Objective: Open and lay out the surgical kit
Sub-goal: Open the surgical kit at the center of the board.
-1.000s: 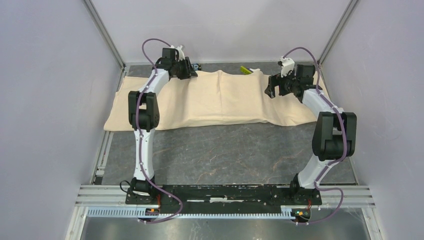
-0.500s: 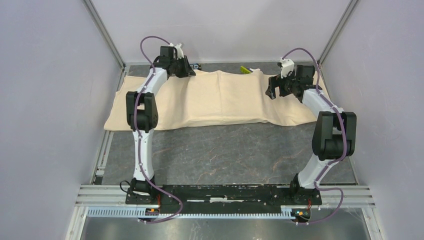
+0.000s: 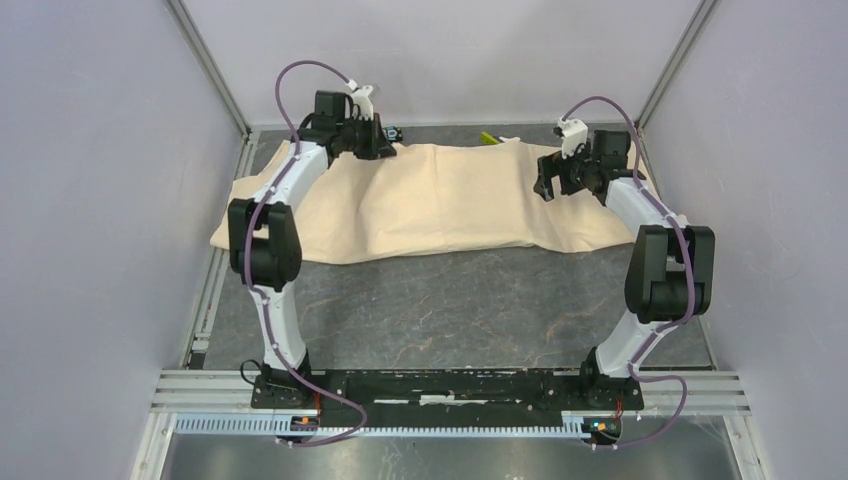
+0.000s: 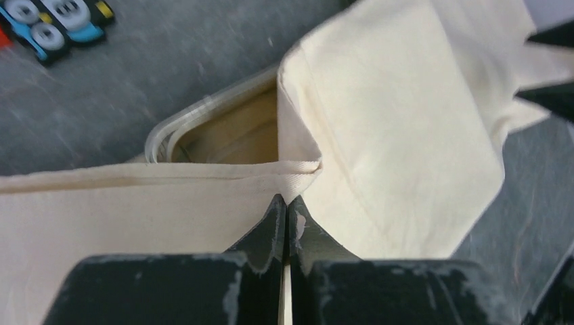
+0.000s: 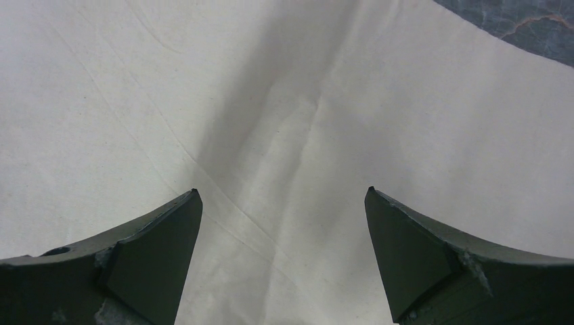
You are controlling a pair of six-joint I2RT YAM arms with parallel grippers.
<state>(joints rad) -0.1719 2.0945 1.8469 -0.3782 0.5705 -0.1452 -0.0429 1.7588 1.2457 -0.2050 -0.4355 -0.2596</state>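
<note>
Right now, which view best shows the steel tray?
Left wrist: a rounded corner of the tray peeks from under the cloth wrap. Top external and right wrist show only cloth, no tray.

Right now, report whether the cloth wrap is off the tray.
Partly. The left gripper pinches the cloth wrap, baring one corner of the tray; cloth hides the rest.
</note>
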